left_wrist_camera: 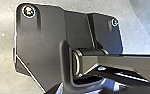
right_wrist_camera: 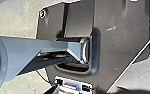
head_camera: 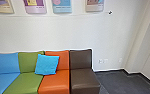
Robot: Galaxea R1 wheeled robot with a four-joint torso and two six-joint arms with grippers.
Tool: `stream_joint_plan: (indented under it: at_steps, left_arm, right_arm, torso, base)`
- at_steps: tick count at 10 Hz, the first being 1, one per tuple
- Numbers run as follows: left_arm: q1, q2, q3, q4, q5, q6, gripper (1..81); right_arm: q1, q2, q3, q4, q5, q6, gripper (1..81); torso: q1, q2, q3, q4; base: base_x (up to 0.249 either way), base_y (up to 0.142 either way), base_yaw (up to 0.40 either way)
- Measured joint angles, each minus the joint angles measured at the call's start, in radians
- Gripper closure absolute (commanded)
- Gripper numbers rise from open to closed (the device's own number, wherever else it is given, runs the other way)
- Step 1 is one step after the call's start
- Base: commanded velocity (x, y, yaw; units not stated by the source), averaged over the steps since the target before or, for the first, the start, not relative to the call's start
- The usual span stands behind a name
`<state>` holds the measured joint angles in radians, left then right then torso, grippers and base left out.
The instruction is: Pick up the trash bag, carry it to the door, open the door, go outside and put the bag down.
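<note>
Ok so, seats [head_camera: 82, 78] line up along the wall [head_camera: 53, 31], a cushion's [head_camera: 47, 65] across two, posters [head_camera: 62, 6] hang above, outlets [head_camera: 101, 61] sit off right.

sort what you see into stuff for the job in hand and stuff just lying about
For the job:
- nothing I can identify

Just there:
- row of smooth padded seats in blue, green, orange and dark brown
- bright blue square fabric cushion, leaning across the green and orange backrests
- colourful prints on the white wall
</note>
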<state>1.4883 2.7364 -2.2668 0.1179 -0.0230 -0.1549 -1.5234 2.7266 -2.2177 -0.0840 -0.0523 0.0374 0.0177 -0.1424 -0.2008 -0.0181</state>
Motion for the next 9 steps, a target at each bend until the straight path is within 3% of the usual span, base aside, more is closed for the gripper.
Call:
stream_joint_plan:
  at_steps: [2,5,7,9]
  left_arm:
    - [0.000,-0.124,0.109,-0.044,-0.010,-0.002,1.0]
    - [-0.066,-0.232,0.185,-0.162,0.012,-0.009,1.0]
    - [-0.121,-0.246,0.197,-0.190,0.032,-0.016,1.0]
    - [-0.176,-0.234,0.204,-0.204,0.097,-0.019,1.0]
  right_arm:
    - [0.018,-0.108,0.155,0.010,-0.019,0.000,1.0]
    - [0.090,-0.314,0.340,0.055,-0.061,0.004,1.0]
    - [0.154,-0.400,0.460,0.089,-0.100,0.004,1.0]
    - [0.241,-0.472,0.535,0.131,-0.134,0.005,1.0]
  torso:
    - [0.028,-0.046,-0.042,0.000]
    - [0.093,-0.148,-0.139,0.000]
    - [0.133,-0.207,-0.193,0.000]
    - [0.166,-0.260,-0.207,0.000]
  base:
    - [0.000,0.000,0.000]
    - [0.000,0.000,0.000]
    - [0.000,0.000,0.000]
    - [0.000,0.000,0.000]
